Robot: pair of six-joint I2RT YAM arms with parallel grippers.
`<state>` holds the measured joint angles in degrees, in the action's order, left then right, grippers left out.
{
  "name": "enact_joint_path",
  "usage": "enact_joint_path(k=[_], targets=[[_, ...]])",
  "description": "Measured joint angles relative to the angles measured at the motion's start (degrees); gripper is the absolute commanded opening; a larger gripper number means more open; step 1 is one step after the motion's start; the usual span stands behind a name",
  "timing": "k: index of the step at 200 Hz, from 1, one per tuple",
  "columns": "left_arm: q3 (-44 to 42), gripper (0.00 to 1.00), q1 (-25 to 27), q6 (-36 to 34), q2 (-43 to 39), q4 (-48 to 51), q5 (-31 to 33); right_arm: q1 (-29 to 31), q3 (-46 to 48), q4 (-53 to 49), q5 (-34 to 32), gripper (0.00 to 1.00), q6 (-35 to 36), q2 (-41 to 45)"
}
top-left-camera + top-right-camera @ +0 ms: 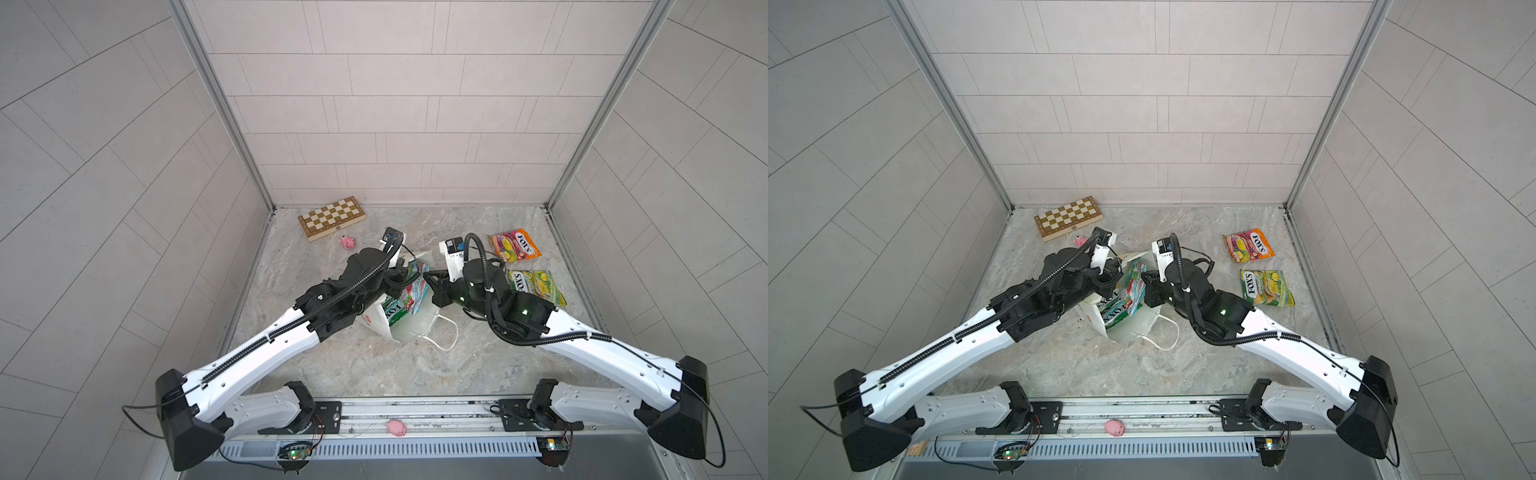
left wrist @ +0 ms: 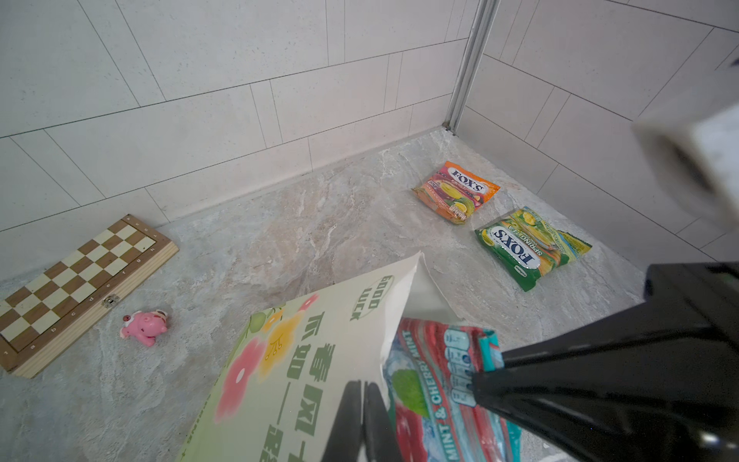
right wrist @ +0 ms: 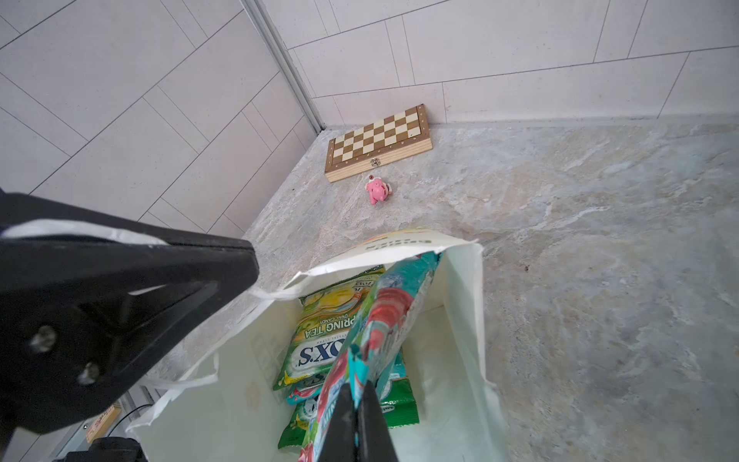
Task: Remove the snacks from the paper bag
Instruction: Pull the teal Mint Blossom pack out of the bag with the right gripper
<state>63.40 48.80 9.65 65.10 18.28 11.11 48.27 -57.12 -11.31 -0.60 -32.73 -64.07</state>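
Right claw (image 3: 358,394) gripped the teal mint-cherry packet (image 3: 390,304), its long axis running down into the paper bag (image 3: 460,340); left claw (image 2: 363,390) pinched the bag's rim.

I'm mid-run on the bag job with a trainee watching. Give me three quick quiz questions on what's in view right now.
1. How many packets lie on the table, outside the paper bag?
2. True or false: the right gripper is shut on a teal packet that stands in the bag.
3. What does the left gripper grip? A) the chessboard B) the bag's rim C) the pink pig toy

Key:
1. Two: the orange-pink packet and a green-yellow packet.
2. True.
3. B.
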Motion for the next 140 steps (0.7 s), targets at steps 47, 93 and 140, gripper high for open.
enact_joint_path(k=[47,93,140], targets=[[0.0,0.00,0.0,0.0,0.2,0.5,1.1,-2.4,-3.0,-5.2,3.3,0.00,3.7,3.7],[0.1,0.00,0.0,0.0,0.6,0.9,1.2,-4.3,-8.7,-9.4,5.4,0.00,6.1,4.9],[0.1,0.00,0.0,0.0,0.6,1.7,1.2,-5.9,-14.4,-13.3,5.1,0.00,7.9,5.9]])
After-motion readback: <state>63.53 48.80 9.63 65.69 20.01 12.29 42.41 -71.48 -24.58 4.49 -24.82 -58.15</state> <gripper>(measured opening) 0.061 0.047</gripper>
